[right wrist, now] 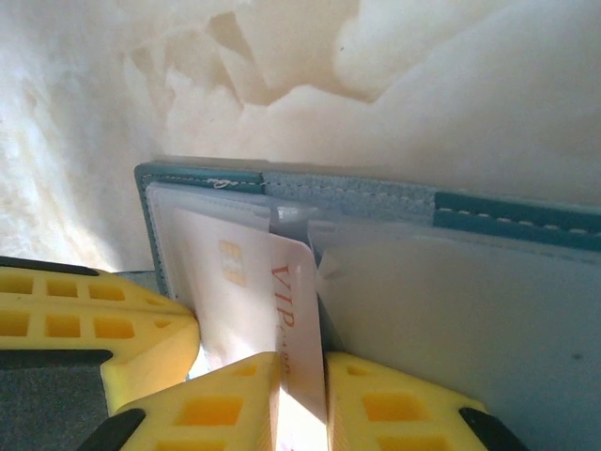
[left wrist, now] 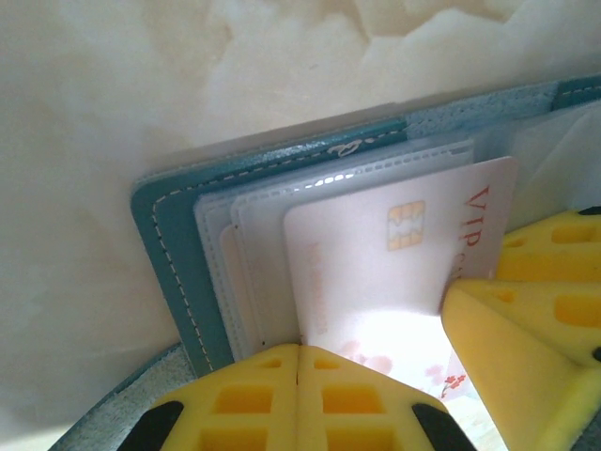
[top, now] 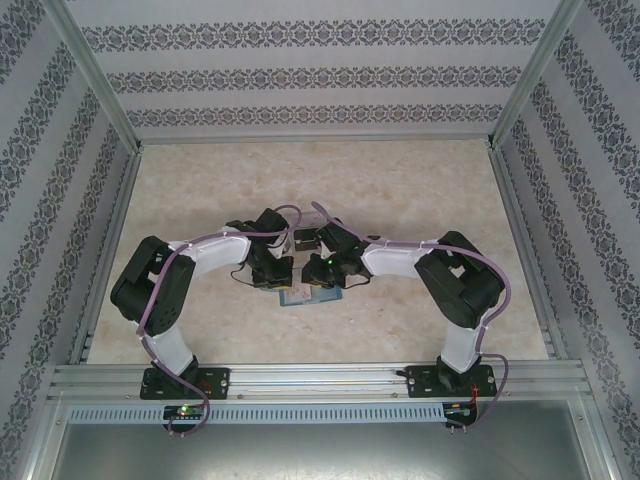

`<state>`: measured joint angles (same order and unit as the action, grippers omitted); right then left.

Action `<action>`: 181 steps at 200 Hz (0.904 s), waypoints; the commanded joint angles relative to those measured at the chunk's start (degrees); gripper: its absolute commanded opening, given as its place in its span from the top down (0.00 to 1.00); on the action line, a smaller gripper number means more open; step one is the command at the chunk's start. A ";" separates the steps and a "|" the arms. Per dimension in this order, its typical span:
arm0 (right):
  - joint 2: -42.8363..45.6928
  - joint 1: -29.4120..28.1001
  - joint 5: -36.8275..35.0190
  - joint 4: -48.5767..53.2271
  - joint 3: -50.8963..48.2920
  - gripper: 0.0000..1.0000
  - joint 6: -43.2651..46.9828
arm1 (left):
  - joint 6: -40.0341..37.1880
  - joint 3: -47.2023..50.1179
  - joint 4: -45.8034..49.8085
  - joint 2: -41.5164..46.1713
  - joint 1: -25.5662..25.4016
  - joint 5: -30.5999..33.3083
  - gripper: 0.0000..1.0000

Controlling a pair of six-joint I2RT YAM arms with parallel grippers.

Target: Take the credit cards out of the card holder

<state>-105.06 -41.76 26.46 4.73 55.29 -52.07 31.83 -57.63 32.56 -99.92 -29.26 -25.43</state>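
Observation:
The teal card holder (top: 305,297) lies open on the table between both arms. Its stitched teal border (left wrist: 169,254) frames clear pocket sleeves. A pale pinkish-white credit card (left wrist: 376,254) with a gold chip and red "VIP" lettering sticks partly out of a sleeve. My right gripper (right wrist: 302,362) is closing on that card's edge (right wrist: 282,310). At the sleeve's lower edge beside the card, my left gripper (left wrist: 299,349) is shut, pinching the card holder. A right finger (left wrist: 526,329) shows in the left wrist view. The dark cards are hidden.
The tabletop (top: 400,190) is pale marble-patterned. Patterned walls (top: 60,150) enclose it on three sides, with metal posts at the corners. A metal rail (top: 320,380) carrying both arm bases runs along the near edge.

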 commanded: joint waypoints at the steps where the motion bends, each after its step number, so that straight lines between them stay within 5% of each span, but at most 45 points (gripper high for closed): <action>1: 1.30 0.55 3.48 -6.22 -2.47 0.80 -2.34 | -1.51 1.81 3.30 -3.55 -0.56 3.77 0.96; 181: 3.16 3.04 4.80 -11.34 -7.56 0.93 -2.30 | -2.00 0.74 5.04 -4.54 -0.58 4.85 0.96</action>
<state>-103.13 -39.20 32.69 -7.01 48.77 -55.18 31.51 -58.54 33.67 -100.57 -29.26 -25.41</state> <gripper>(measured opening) 0.078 0.042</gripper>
